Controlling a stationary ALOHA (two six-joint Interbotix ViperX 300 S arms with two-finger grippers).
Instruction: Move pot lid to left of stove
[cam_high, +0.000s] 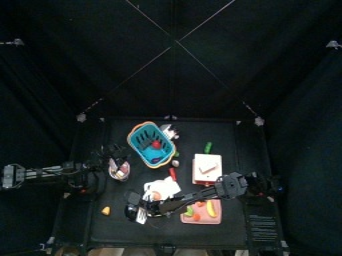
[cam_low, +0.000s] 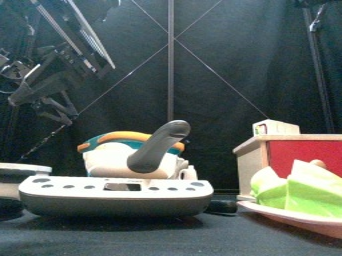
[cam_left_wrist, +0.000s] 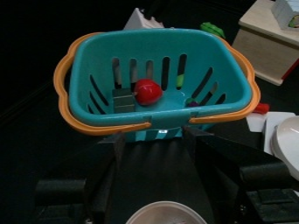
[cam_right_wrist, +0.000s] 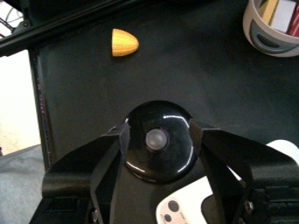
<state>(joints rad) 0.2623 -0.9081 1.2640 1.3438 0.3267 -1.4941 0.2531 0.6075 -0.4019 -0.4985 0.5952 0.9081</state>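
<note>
The pot lid, a glossy black dome with a round knob, rests on the black table. My right gripper hovers open above it, with neither jaw pressing on it. In the top view that gripper has reached across to the table's front left. The stove, a white oblong block with a reddish patch, lies to the right of it. My left gripper rests at the table's left side, facing the teal basket.
A white slab lies close beside the lid. Nearby are an orange piece, a cup of utensils and a pink tray of vegetables. The basket holds a red ball. A white pan with a grey handle stands on the stove near the front edge.
</note>
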